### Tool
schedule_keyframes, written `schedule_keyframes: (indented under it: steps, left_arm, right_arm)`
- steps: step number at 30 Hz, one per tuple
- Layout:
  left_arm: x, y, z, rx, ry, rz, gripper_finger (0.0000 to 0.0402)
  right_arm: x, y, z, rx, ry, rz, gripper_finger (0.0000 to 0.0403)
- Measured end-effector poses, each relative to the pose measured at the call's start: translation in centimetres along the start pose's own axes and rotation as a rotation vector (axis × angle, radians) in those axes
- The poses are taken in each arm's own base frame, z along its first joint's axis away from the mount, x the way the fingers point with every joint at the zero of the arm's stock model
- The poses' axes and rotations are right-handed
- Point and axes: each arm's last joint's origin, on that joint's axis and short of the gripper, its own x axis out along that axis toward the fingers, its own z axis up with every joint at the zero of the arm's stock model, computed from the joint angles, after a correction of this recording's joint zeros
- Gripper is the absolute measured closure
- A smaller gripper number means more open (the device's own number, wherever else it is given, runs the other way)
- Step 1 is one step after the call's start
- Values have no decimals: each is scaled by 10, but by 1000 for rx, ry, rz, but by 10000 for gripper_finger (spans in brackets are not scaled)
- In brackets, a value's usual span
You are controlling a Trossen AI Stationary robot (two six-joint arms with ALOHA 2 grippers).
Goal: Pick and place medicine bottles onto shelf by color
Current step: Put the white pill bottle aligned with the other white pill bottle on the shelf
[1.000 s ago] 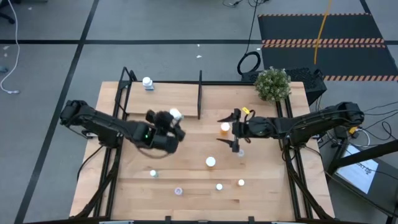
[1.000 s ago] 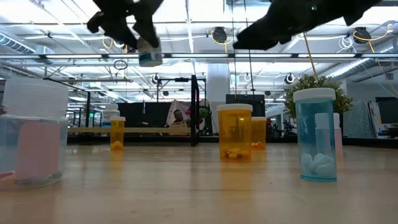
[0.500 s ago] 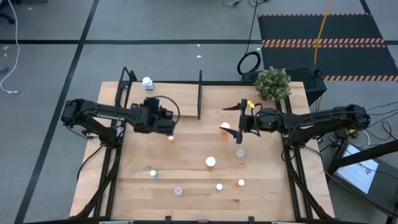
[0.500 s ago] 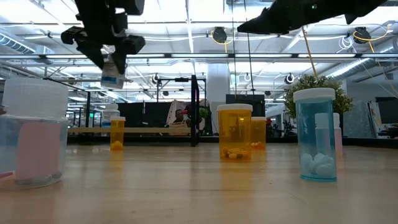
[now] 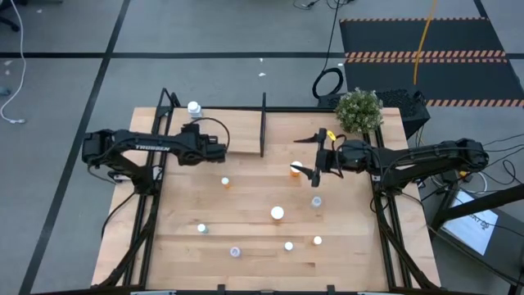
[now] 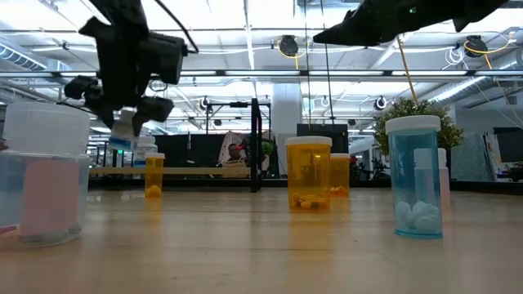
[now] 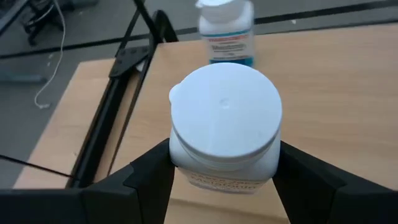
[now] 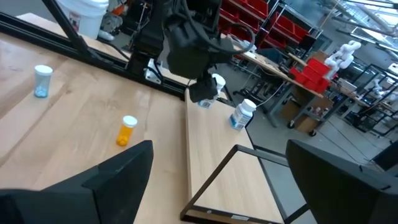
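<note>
Left gripper [image 7: 224, 180] clamps a white bottle [image 7: 224, 134] below its cap, over the shelf [image 5: 237, 131], upper left of the high view — light, rigid, slick plastic. Right gripper [image 5: 315, 161] gapes empty.

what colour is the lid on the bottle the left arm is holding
White, on a white plastic medicine bottle; clearest in the left wrist view.

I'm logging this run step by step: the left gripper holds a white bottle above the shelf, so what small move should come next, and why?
Probably lower it straight down and set it beside the white bottle already standing on the shelf. The left gripper is clamped on the white-capped bottle, which hangs above the plank. The right gripper waits open near the orange bottle.
</note>
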Motion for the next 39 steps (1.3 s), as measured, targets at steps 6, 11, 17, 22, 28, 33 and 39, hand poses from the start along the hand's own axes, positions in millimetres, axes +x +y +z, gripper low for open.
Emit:
schedule_keyframes:
  steps: [6,11,17,22,28,33,39]
  left_arm:
    - [19,0,5,-45,10,18,160]
    - [30,-2,4,-61,6,3,160]
    - [48,2,-8,-104,-10,-4,160]
    - [49,2,-10,-115,-17,-7,160]
    - [49,2,-11,-116,-15,-6,160]
    - [50,2,-11,-112,-3,-8,146]
    - [51,2,-14,-89,44,-17,99]
  right_arm:
    - [1,-3,-1,0,3,-13,39]
    - [1,-4,-2,6,6,-20,39]
    - [1,-4,-2,7,7,-18,39]
    - [1,-4,-2,5,8,-18,39]
    - [1,-4,-2,4,10,-16,39]
    - [1,-4,-2,3,10,-17,39]
    - [1,-4,-2,3,10,-16,39]
